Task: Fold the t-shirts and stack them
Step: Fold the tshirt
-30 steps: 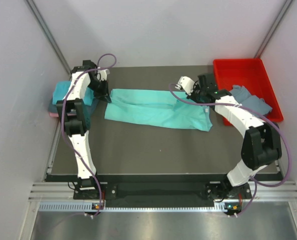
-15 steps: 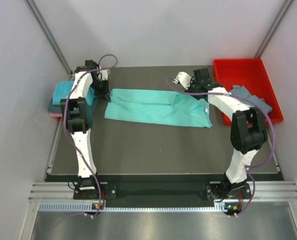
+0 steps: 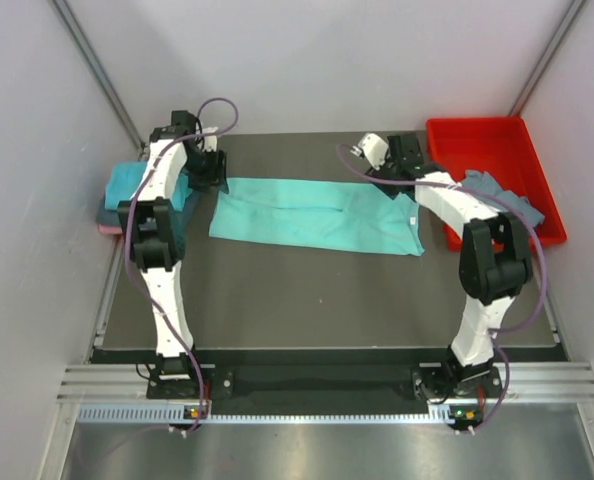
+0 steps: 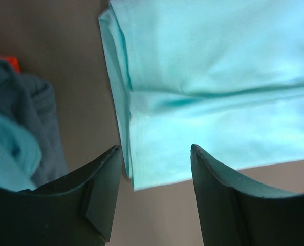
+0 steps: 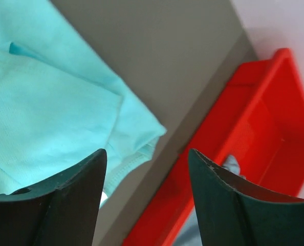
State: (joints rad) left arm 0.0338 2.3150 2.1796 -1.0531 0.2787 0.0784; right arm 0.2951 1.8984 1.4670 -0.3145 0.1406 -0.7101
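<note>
One turquoise t-shirt (image 3: 317, 215), folded into a long band, lies flat across the far half of the table (image 3: 317, 300). The left gripper (image 3: 209, 175) hangs over its left end, the right gripper (image 3: 387, 170) over its far right corner, both open and empty. Folded teal shirts (image 3: 127, 185) sit at the left edge; a grey-blue shirt (image 3: 497, 195) lies in the red tray (image 3: 477, 135)

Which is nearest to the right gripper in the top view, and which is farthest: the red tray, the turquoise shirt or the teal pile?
1. Turquoise shirt, just beneath the right gripper.
2. Red tray, at the far right corner.
3. Teal pile, at the table's left edge.
</note>
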